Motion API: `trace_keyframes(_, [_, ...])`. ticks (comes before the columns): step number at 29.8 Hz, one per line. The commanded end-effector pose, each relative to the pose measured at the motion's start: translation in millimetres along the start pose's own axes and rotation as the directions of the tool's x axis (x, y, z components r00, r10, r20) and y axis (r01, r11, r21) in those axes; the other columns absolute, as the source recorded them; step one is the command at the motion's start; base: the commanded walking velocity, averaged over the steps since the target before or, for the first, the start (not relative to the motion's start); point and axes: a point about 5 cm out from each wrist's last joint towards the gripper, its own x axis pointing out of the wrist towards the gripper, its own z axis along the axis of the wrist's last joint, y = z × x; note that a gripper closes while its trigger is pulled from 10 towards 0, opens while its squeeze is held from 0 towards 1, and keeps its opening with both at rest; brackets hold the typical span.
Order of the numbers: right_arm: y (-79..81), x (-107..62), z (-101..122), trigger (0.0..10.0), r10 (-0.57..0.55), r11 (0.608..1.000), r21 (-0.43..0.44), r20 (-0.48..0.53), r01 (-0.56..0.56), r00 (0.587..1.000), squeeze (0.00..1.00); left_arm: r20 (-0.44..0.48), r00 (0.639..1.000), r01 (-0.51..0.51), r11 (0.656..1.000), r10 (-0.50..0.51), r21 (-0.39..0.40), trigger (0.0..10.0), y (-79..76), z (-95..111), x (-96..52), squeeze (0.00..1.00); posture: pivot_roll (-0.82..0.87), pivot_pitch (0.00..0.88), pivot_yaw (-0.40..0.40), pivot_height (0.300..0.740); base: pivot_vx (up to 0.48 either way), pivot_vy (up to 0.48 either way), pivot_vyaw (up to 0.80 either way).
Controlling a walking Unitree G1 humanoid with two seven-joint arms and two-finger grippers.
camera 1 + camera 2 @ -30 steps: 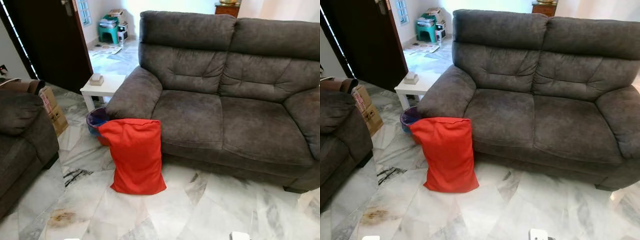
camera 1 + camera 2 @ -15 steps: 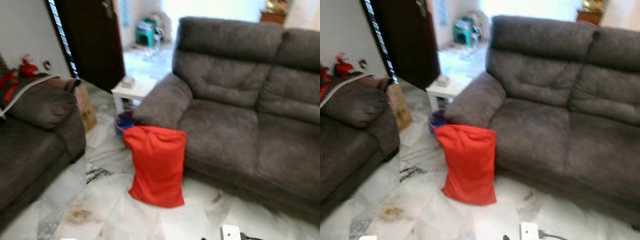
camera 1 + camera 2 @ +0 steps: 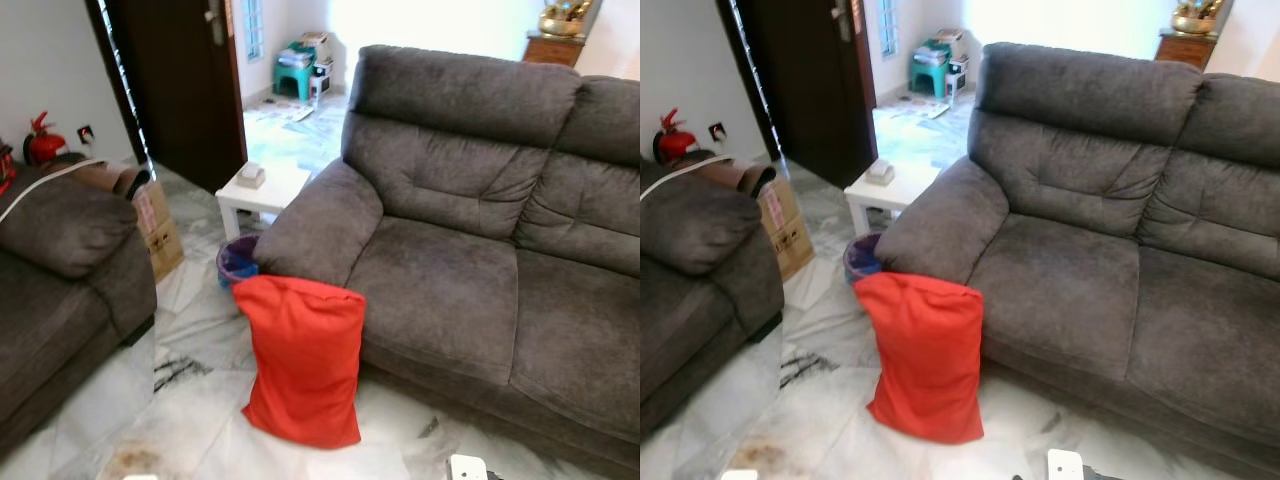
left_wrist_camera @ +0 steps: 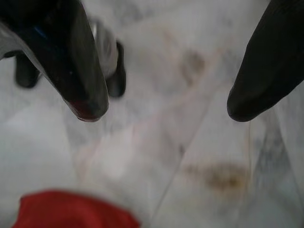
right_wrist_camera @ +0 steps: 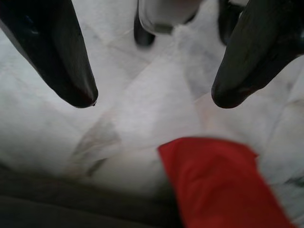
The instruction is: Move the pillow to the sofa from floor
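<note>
A red pillow (image 3: 300, 360) stands upright on the marble floor, leaning against the front of the grey sofa (image 3: 470, 260) just below its left armrest. The sofa's seat cushions are bare. My left gripper (image 4: 161, 107) hangs open above the floor, with an edge of the red pillow (image 4: 71, 211) in its view. My right gripper (image 5: 152, 97) is open too, above the floor, with the pillow (image 5: 223, 185) and the sofa's dark base beyond its fingertips. Nothing is between either pair of fingers.
A second grey sofa (image 3: 60, 290) stands on the left, with a cardboard box (image 3: 160, 225) behind it. A small white side table (image 3: 262, 190) and a blue bin (image 3: 238, 262) sit beside the sofa's armrest. A dark door (image 3: 180, 80) is open beyond.
The whole picture has shifted: the camera has turned left and risen a little, so the left sofa and the door show more. The pillow still leans on the sofa.
</note>
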Motion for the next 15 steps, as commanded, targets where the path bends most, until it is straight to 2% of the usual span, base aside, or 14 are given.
trace_keyframes(1, [-8.3,-1.8,-2.5,10.0,-0.033,0.999,-0.013,-0.002,0.033,0.999,0.0,-0.022,1.0,0.017,1.0,-0.017,-0.008,10.0,-5.8,-7.8,-0.9,0.0,-0.03,0.016,0.0,0.74,0.289,0.0,0.41])
trace_keyframes(6, [-9.4,-1.9,-2.8,10.0,-0.037,0.999,0.011,-0.005,0.037,0.999,0.0,-0.02,1.0,0.021,1.0,-0.021,-0.005,10.0,-6.4,-7.6,-0.9,0.0,-0.02,0.017,-0.002,0.74,0.292,0.0,0.71])
trace_keyframes(15, [-10.8,-2.1,-2.0,10.0,-0.059,0.998,0.029,0.006,0.059,0.998,0.0,-0.017,1.0,0.024,1.0,-0.024,-0.005,10.0,-6.7,-7.2,-0.9,0.0,-0.02,0.017,-0.001,0.74,0.295,0.0,0.0])
